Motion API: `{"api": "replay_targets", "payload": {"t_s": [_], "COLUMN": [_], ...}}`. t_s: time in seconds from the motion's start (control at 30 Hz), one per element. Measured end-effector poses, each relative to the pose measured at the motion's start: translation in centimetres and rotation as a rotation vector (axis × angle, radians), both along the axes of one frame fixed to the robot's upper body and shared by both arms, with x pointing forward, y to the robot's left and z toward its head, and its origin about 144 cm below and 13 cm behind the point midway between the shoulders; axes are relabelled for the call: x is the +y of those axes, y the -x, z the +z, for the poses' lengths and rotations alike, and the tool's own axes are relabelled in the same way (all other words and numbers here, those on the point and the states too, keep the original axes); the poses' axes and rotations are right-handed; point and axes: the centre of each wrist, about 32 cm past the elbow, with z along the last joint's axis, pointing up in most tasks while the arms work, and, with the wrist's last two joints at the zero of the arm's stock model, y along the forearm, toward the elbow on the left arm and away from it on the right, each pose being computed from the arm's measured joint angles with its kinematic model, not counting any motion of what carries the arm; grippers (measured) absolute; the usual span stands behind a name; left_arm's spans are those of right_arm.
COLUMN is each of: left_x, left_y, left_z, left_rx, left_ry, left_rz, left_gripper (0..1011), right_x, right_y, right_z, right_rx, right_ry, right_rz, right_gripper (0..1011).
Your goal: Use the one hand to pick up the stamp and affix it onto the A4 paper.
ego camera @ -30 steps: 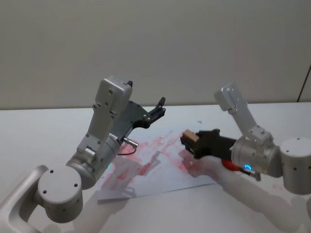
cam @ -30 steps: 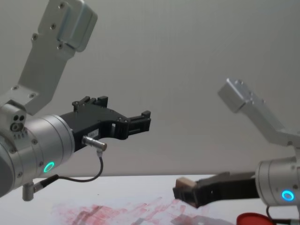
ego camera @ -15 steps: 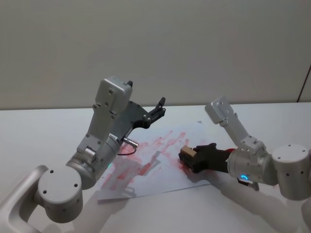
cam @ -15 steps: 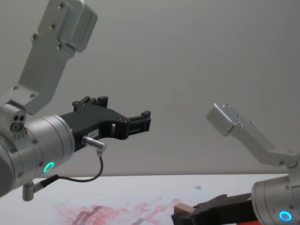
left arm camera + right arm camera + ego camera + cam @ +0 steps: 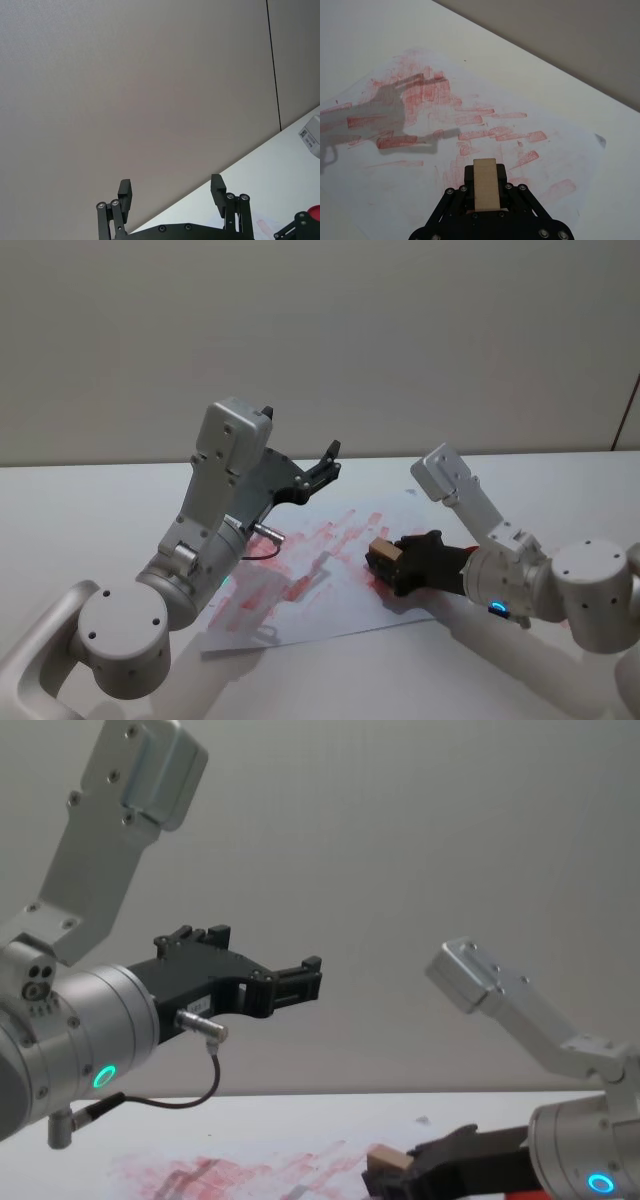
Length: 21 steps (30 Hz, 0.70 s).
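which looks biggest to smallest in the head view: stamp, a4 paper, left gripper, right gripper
1. A4 paper
2. left gripper, raised and open, and right gripper, shut on the stamp over the paper: too alike to rank
3. stamp

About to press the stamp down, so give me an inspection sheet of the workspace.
Surface: white table under the A4 paper.
Job's things: A4 paper smeared with red ink; stamp low over its right part, contact cannot be told.
Clutter: a red item, partly seen on the table.
Grippers: right tool shut on the stamp; left tool open, raised, idle.
Cables: thin black cable loops from the left wrist.
Surroundings: plain grey wall.
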Motion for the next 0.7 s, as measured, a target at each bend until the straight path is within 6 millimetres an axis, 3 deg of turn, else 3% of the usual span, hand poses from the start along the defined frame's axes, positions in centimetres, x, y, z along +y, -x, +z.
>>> {"api": "replay_targets", "payload": {"t_s": [0.43, 0.7], "left_x": [0.0, 0.0], "left_y": [0.0, 0.0], "left_z": [0.0, 0.0], "left_rx": [0.0, 0.0], "left_ry": [0.0, 0.0], "left_rz": [0.0, 0.0], "left_gripper": [1001, 1001], "right_x": [0.2, -0.7], "right_y": [-0.2, 0.5], "right_z": [1.4, 2.3], "right_rx": [-0.168, -0.236], "right_ry": [-0.025, -0.038], "right_rz": [-0.033, -0.116], "right_gripper": [220, 220]}}
